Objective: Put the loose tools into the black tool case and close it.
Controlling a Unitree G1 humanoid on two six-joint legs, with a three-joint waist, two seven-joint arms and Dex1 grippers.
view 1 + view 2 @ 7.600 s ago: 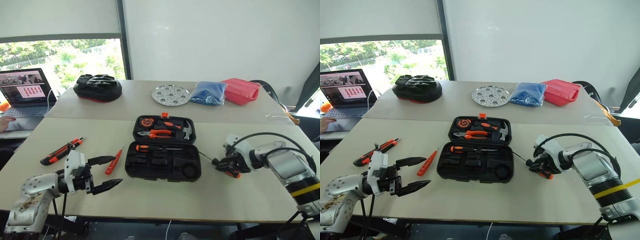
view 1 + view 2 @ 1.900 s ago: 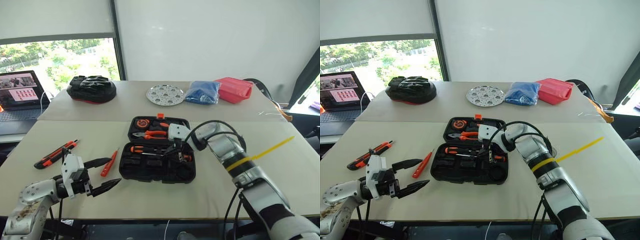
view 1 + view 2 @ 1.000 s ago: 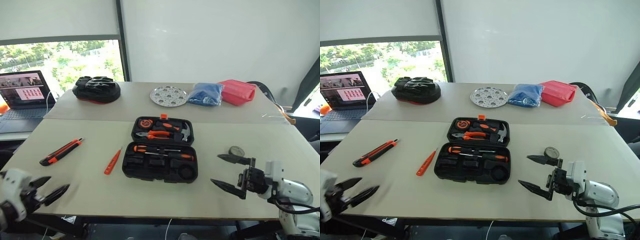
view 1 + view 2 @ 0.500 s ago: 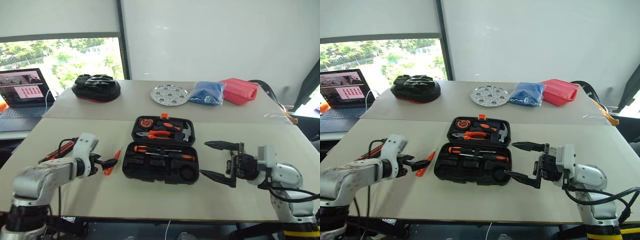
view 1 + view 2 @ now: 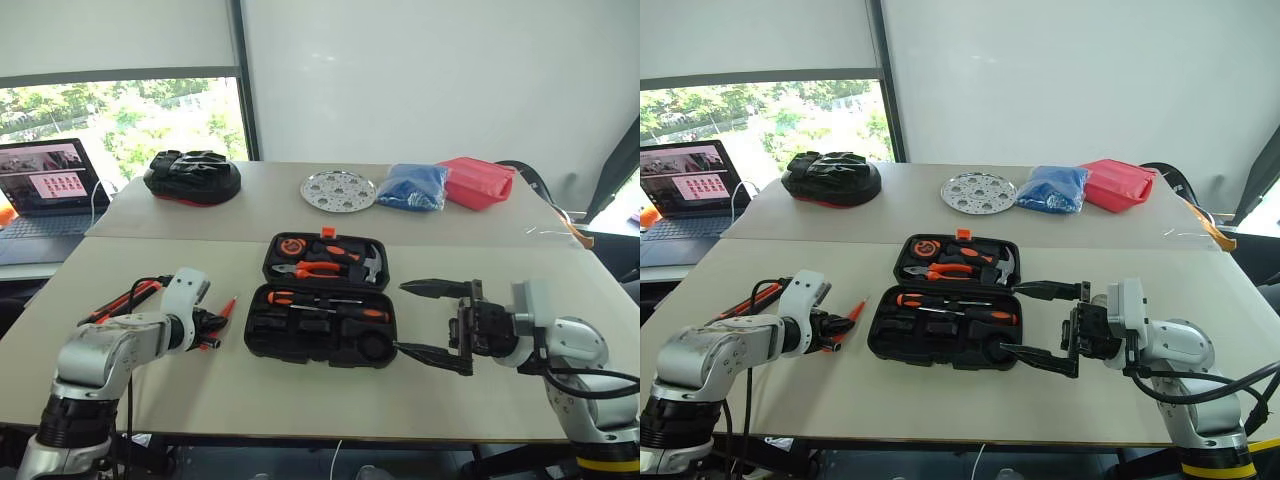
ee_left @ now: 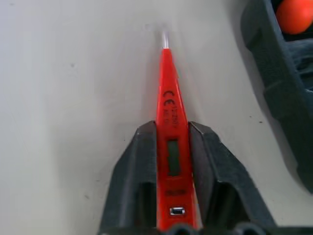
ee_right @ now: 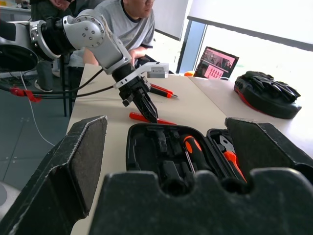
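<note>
The left pincer (image 6: 174, 169) grips the slim orange tester pen (image 6: 169, 132), which lies flat on the beige table (image 5: 300, 385) just left of the open black moulded tool case (image 5: 322, 320). The pen runs lengthwise between the fingers. A sound lift would rise level before crossing the case rim. The right pincer (image 5: 437, 326) stands wide, empty, beside the case's right edge.

I count one open tool case (image 5: 320, 305), two screwdrivers (image 5: 325, 304) inside, one tester pen (image 6: 170, 142), one utility knife (image 5: 125, 300), two grippers.
</note>
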